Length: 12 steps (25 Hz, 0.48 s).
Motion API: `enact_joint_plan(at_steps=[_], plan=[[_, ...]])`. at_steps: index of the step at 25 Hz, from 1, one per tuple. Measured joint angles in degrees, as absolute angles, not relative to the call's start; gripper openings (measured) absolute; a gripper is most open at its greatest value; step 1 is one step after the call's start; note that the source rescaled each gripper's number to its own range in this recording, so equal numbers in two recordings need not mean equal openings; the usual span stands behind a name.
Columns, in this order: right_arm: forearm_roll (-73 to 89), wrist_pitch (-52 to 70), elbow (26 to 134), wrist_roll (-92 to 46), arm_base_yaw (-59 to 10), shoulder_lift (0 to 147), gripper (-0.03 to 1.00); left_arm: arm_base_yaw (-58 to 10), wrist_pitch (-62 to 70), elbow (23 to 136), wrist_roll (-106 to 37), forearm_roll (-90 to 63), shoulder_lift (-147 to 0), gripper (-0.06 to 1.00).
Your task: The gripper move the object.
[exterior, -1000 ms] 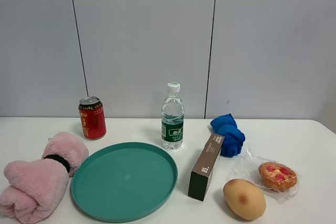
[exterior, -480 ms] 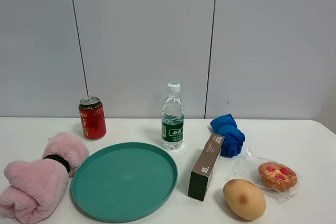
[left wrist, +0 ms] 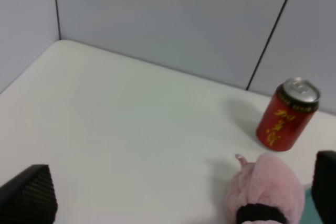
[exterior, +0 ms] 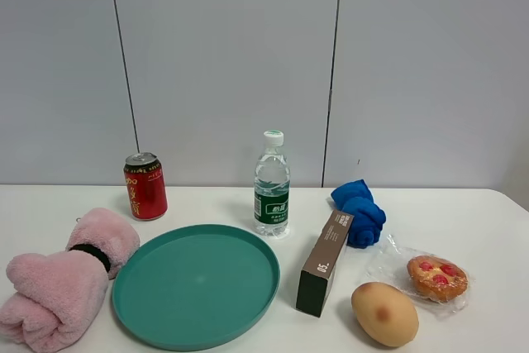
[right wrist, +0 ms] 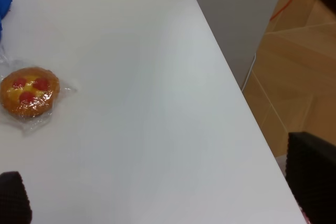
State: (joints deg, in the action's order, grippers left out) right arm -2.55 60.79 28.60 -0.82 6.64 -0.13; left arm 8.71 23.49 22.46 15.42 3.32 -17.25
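The object, a long slim dark brown box (exterior: pixel 324 262) with a white label on its top face, lies on the white table (exterior: pixel 463 212) between the teal plate (exterior: pixel 196 283) and a tan egg-shaped item (exterior: pixel 384 313). Neither gripper shows in the exterior high view. In the left wrist view the left gripper (left wrist: pixel 178 190) is open and empty, with its black fingertips (left wrist: pixel 30 195) at the frame's corners, above the table near the red can (left wrist: pixel 287 114). In the right wrist view the right gripper (right wrist: pixel 163 187) is open and empty near the table's right edge. The box is out of both wrist views.
A water bottle (exterior: pixel 272 184) stands behind the plate, with a red can (exterior: pixel 145 185) further left. A rolled pink towel (exterior: pixel 62 277) lies at the left and a blue cloth (exterior: pixel 359 211) right of the box. A wrapped tart (exterior: pixel 436 277) lies at the right and also shows in the right wrist view (right wrist: pixel 28 91).
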Motion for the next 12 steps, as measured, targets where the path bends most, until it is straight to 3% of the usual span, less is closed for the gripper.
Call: enact_joint_plan(at_steps=[12], plan=[[-2.55, 60.79, 28.60, -0.82, 6.64, -0.13, 1.00, 8.71, 19.98, 18.01, 15.42, 1.02, -6.56, 1.00]])
